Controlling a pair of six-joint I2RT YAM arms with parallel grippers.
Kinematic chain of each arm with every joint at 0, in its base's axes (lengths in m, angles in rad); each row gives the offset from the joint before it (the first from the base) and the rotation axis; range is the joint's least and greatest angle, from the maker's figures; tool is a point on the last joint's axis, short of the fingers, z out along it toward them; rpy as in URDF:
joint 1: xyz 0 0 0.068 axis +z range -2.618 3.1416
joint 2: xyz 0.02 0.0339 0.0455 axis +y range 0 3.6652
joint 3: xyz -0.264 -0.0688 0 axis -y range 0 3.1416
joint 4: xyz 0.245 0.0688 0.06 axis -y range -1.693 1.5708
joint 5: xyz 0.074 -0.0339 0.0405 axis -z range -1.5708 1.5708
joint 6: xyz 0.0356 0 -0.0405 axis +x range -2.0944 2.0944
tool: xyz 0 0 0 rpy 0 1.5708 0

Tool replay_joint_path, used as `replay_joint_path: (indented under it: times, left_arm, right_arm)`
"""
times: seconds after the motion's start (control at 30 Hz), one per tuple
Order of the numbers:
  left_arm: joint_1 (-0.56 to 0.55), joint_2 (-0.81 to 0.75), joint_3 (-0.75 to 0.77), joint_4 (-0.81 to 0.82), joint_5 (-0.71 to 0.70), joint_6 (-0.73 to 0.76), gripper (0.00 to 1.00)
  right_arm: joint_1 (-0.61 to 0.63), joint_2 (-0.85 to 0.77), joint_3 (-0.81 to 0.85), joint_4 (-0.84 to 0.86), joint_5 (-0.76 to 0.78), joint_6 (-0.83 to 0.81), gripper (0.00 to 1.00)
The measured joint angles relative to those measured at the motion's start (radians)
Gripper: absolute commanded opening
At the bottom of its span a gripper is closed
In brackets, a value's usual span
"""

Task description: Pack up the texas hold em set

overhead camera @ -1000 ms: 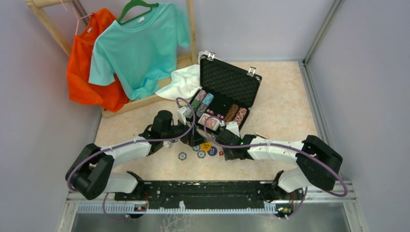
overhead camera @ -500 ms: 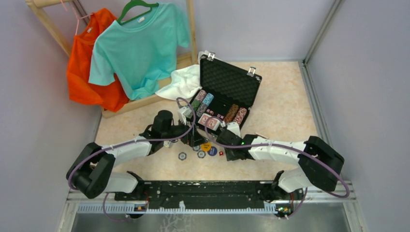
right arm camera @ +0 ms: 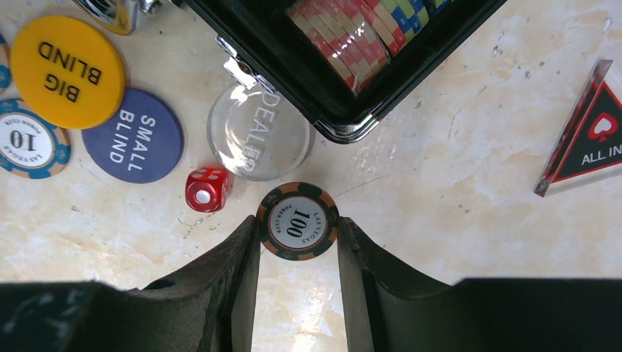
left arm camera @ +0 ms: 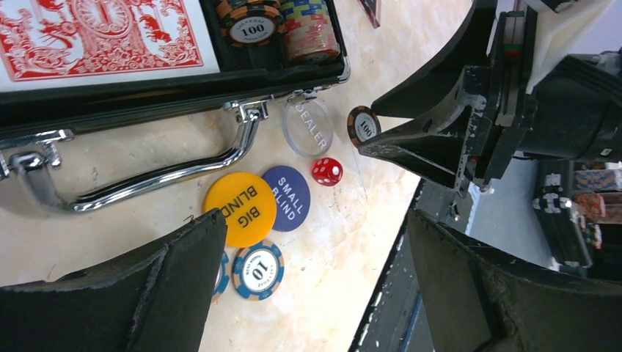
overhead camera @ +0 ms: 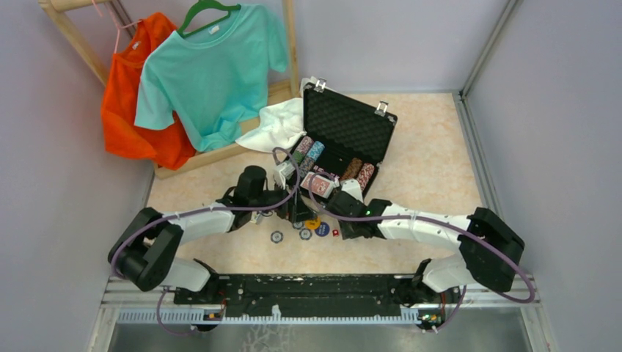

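Your right claw [right arm camera: 297, 226] pinches the 100 chip [right arm camera: 297, 218] by its rim — it could flip out; left claw [left arm camera: 314, 224] gapes, empty.

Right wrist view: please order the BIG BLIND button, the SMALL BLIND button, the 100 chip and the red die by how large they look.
1. BIG BLIND button
2. SMALL BLIND button, only slightly smaller
3. 100 chip, held in the right gripper, so perhaps nearer the camera
4. red die
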Motion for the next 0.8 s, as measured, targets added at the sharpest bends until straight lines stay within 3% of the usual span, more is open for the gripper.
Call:
replay_joint_path:
  times: [0.5,0.8]
  left_arm:
    - [0.000,0.143,0.180,-0.111,0.119,-0.127,0.98]
    - [0.000,0.259,0.226,-0.097,0.204,-0.244,0.98]
  right_arm:
    - [0.000,-0.043,0.090,-0.045,0.030,-0.055,0.38]
    - [0.000,-0.043,0.130,-0.047,0.030,-0.089,0.38]
